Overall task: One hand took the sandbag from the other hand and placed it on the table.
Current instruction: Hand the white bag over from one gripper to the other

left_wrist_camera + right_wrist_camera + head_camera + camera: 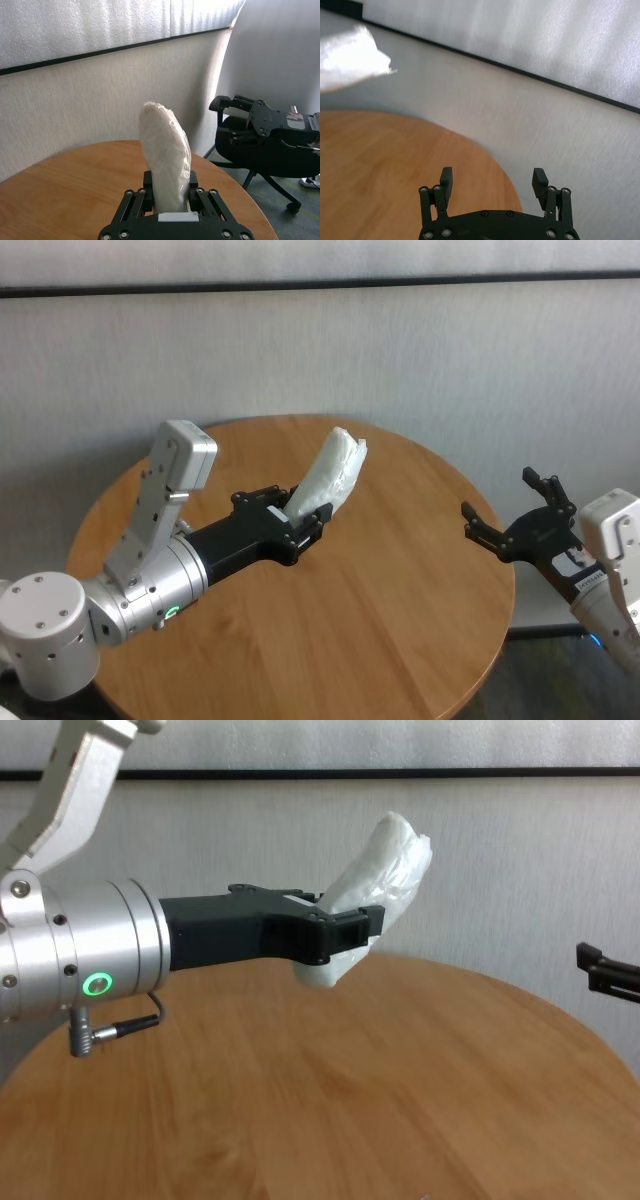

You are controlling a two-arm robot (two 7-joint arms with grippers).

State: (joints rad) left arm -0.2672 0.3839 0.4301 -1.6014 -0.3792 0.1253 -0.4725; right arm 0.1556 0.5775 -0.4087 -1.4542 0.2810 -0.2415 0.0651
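Note:
The sandbag, a white crinkled pouch, sticks up at a slant from my left gripper, which is shut on its lower end. This left hand, with the green ring on its wrist, holds the sandbag above the middle of the round wooden table. My right gripper hovers open and empty over the table's right edge, apart from the bag. In the right wrist view its fingers are spread wide, and the sandbag shows far off. In the left wrist view the sandbag rises from between the jaws.
A grey-white wall with a dark strip stands close behind the table. A black office chair sits on the floor beyond the table's right side. The table edge lies just under the right gripper.

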